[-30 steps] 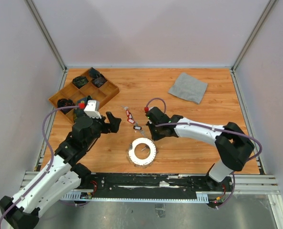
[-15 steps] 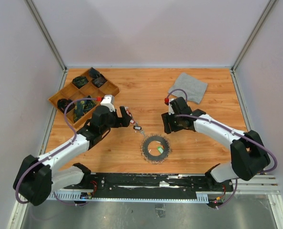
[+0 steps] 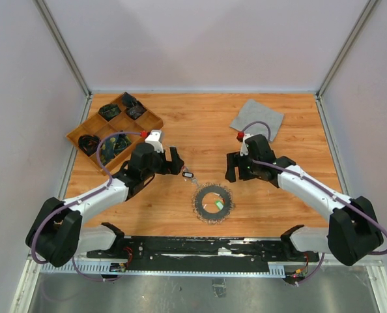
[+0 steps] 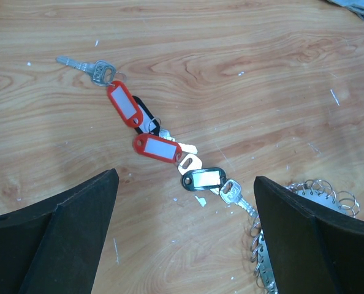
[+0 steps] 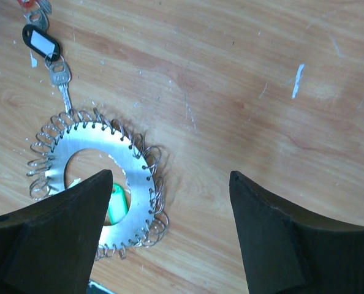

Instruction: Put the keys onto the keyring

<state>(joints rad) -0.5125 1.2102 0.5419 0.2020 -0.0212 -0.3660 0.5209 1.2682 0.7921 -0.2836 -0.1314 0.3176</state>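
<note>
On tabletop: keys, blank white tag labels, beside keyring; left pincer, right pincer released.

Keyring near-centre on the desk, keys strung out far-left from its rim, compartment tray far left, cloth at the back just right of centre.

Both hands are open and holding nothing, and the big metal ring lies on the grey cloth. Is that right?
Not quite. The ring lies on the bare wooden table, well apart from the grey cloth, as the top view shows. The left hand and right hand are indeed open and holding nothing.
</note>
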